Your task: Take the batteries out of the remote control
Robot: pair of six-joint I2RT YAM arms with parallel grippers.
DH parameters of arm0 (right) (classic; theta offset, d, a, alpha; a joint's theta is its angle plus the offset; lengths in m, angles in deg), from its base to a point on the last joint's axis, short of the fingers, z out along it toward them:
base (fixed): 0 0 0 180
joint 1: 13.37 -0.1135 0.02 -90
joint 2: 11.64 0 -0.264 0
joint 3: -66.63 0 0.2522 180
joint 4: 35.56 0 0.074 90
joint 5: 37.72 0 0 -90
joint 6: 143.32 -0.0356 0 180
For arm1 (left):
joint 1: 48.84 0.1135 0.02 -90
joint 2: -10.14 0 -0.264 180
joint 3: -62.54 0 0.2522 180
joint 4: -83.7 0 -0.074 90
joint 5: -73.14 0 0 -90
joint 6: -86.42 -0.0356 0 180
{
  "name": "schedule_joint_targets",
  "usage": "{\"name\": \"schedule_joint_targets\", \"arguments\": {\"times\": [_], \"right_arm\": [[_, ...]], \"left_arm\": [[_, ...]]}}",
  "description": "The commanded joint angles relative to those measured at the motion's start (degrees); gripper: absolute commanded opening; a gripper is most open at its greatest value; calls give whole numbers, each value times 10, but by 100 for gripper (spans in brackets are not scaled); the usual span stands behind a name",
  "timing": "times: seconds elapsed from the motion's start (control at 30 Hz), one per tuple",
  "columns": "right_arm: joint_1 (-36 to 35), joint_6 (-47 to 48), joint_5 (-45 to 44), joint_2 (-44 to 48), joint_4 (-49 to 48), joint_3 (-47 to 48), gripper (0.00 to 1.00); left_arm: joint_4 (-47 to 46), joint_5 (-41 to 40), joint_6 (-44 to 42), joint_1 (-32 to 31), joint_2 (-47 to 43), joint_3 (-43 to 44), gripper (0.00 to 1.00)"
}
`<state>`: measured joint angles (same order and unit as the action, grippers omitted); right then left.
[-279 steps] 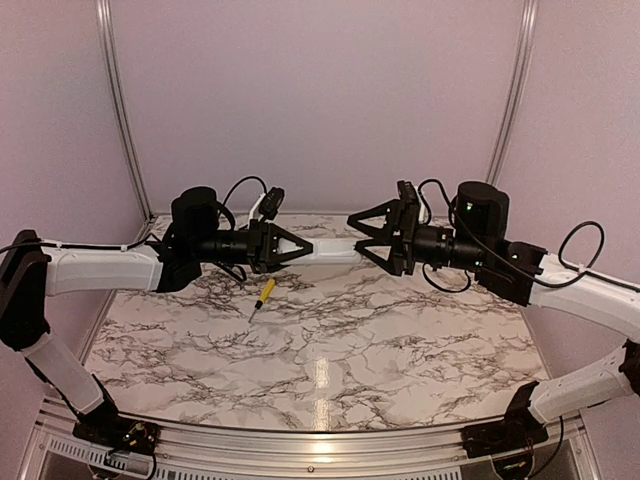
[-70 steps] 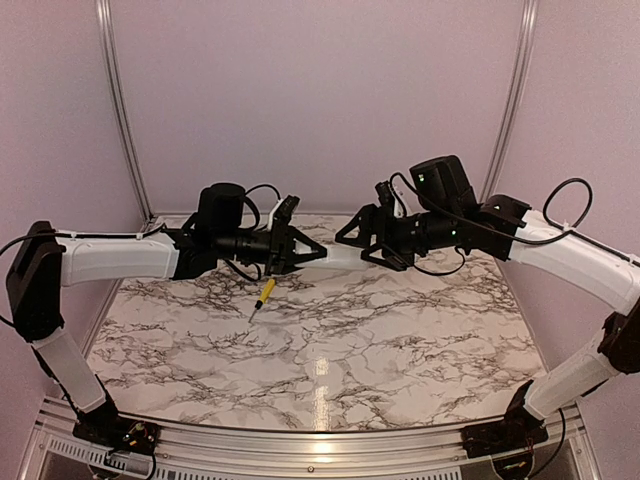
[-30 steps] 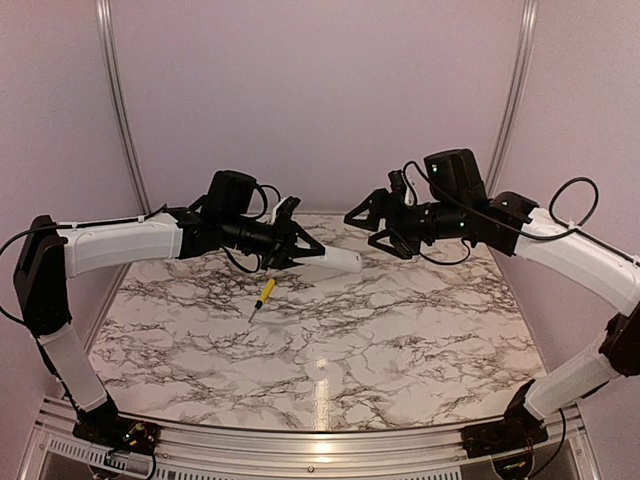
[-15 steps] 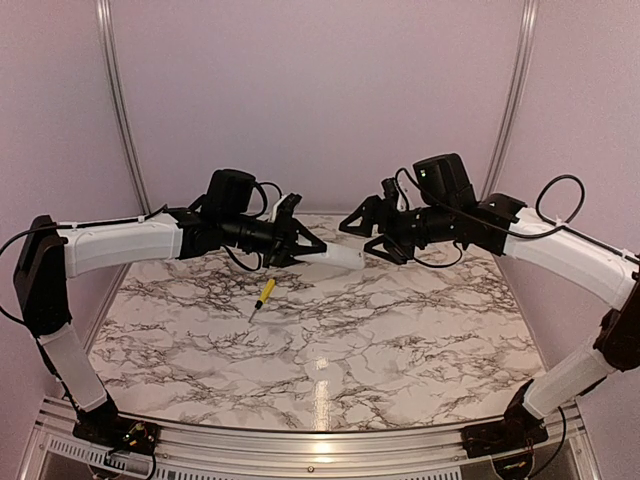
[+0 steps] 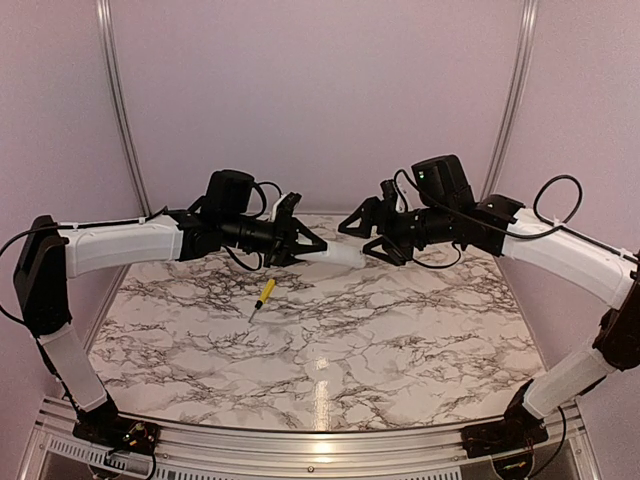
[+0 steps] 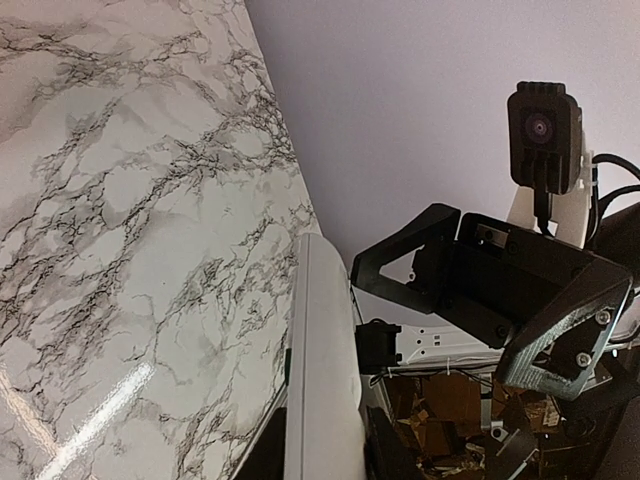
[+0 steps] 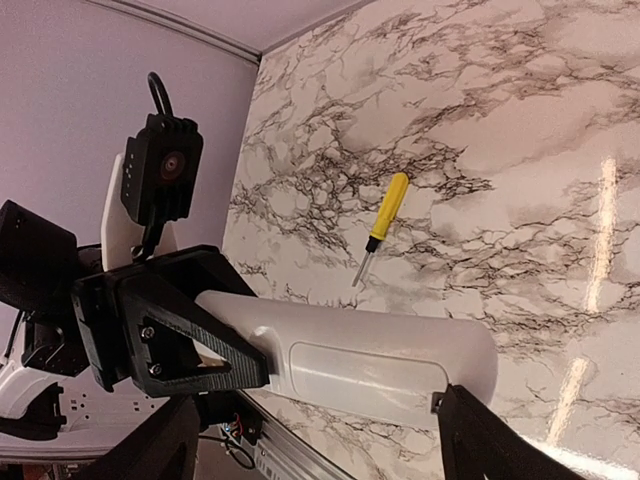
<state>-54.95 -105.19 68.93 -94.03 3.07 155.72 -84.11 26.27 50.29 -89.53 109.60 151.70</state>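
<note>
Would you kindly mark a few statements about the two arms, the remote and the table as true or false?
1. The left gripper is clamped on one end of the remote control. True.
2. The right gripper is shut tight on the remote control. False: its jaws stand open around the remote's free end.
3. A yellow-handled screwdriver lies on the marble table, with neither gripper on it. True.
4. The remote control rests flat on the table. False: it is held in the air above the table, between the two arms.
</note>
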Motion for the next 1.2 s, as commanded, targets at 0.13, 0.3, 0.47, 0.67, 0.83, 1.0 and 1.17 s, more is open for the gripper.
{"name": "schedule_joint_targets", "arguments": {"times": [0.13,0.3,0.47,0.67,0.83,1.0,1.17], "right_arm": [[-3,-2,7,-3,-13,-6,81],[-3,-2,11,-2,-19,-11,81],[-3,-2,19,-2,-30,-18,81],[-3,-5,27,0,-41,-25,81],[-3,-11,44,5,-61,-40,81],[-1,-16,54,12,-77,-51,81],[2,-13,55,18,-75,-47,81]], "left_arm": [[-45,12,10,3,-6,-13,0],[-63,17,19,3,-8,-20,0],[-97,28,31,3,-11,-28,0],[-151,51,55,3,-13,-33,0],[-189,75,67,4,-13,-31,0],[-217,100,70,3,-13,-31,0],[-217,119,55,5,-15,-27,0]]}}
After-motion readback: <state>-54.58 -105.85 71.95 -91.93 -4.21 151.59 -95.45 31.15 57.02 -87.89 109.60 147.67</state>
